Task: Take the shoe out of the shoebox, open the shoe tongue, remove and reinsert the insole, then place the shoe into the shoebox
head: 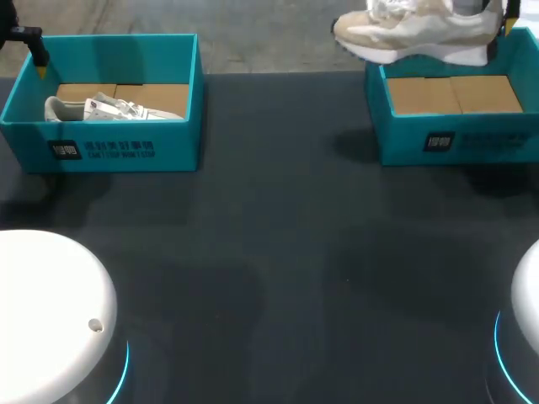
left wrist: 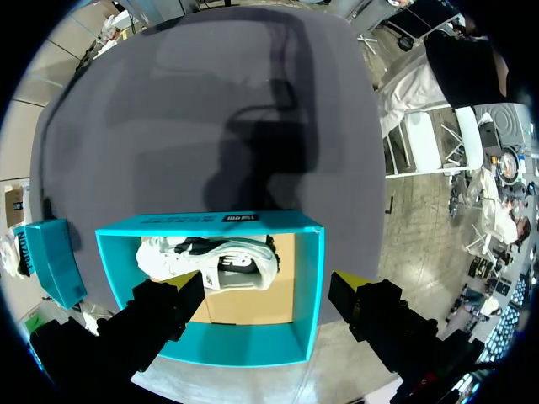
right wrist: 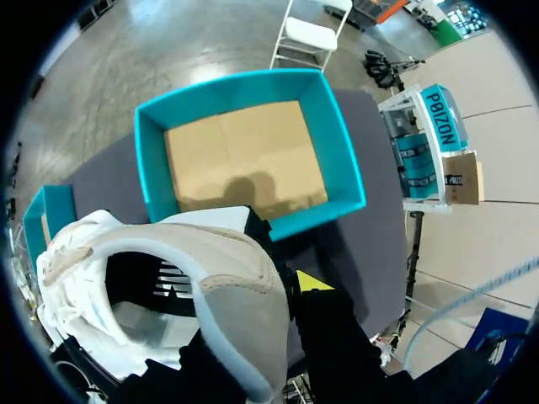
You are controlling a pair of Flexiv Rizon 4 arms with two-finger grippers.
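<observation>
one shoe point(head: 421, 34) hangs over the right box point(head: 488, 143), right gripper point(right wrist: 282, 290) clamped on its heel, left gripper point(left wrist: 268, 286) open, so i'd set it flat on the table point(head: 278, 252) first.

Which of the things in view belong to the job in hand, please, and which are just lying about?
In use: beige shoe, held up by the right claw; empty right shoebox beneath it.
Lying about, it seems: white shoe in the left shoebox; open left claw above it.
</observation>
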